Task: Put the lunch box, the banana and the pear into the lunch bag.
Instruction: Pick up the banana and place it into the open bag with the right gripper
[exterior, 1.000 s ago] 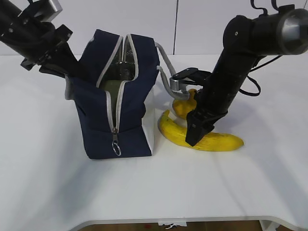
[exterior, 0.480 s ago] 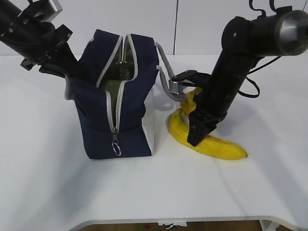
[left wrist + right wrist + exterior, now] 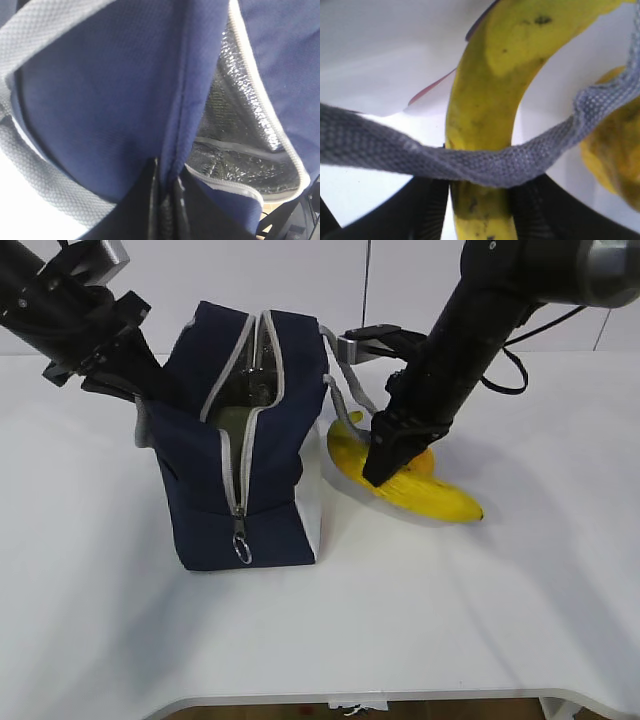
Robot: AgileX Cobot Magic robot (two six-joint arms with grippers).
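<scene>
The navy lunch bag (image 3: 265, 490) stands open, zipper parted at the top. A pale green lid, apparently the lunch box (image 3: 234, 420), shows inside it. My left gripper (image 3: 148, 392) is shut on the bag's left fabric edge (image 3: 190, 125), with the silver lining (image 3: 235, 130) beside it. My right gripper (image 3: 384, 462) is shut on the banana (image 3: 432, 496) and holds it just right of the bag, slanting down to the right. The banana also shows in the right wrist view (image 3: 490, 100), where a grey strap handle (image 3: 485, 167) drapes across it. The pear (image 3: 425, 461) sits behind the banana and shows at the right edge of the right wrist view (image 3: 615, 165).
The white table (image 3: 400, 620) stretches in front of the bag and to its right. The bag's right grey strap (image 3: 345, 380) hangs toward my right arm. A white wall stands behind.
My right gripper has lifted the banana off the table and carried it up and left toward the bag. The left gripper and the bag have not moved.
</scene>
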